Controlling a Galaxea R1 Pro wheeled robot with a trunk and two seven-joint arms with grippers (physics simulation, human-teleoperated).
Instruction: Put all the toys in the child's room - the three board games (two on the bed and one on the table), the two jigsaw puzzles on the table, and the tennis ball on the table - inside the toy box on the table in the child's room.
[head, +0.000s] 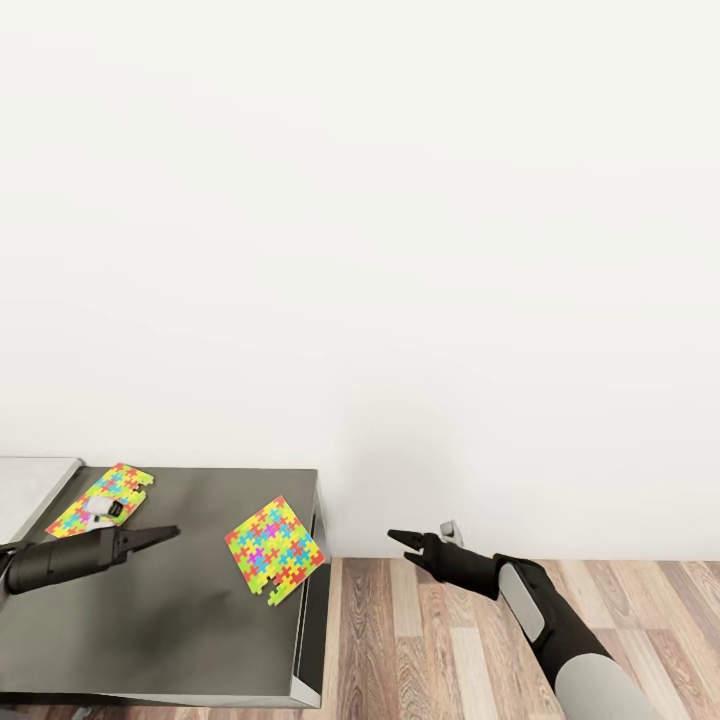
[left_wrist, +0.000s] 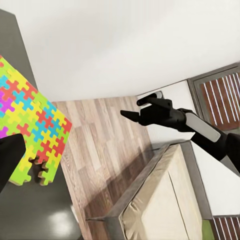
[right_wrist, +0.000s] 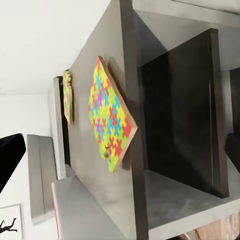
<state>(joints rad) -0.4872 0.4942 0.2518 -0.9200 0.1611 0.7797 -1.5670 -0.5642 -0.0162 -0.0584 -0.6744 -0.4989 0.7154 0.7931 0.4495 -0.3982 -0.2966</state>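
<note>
1. Dark grey bench (head: 180, 640) carries 2 jigsaw puzzles: the near puzzle (head: 274, 551) lies at the bench's right edge with a corner poking past it, and the far puzzle (head: 100, 499) lies toward the back left.
2. Risk, as I judge it: the near puzzle is thin, flat and already overhanging, so a sideways nudge from a finger could slide it off onto the wood floor (head: 450, 640); a pinch from above may find no edge to grip.
3. Left pincer (head: 165, 534) hovers over the bench between the 2 puzzles, apart from both, its fingers spread wide open.
4. Right pincer (head: 400, 540) hangs over the floor beyond the bench's right end, well apart from the near puzzle, its fingers slightly spread and holding nothing.
5. Beige bed (left_wrist: 160, 200) appears in the left wrist view.
</note>
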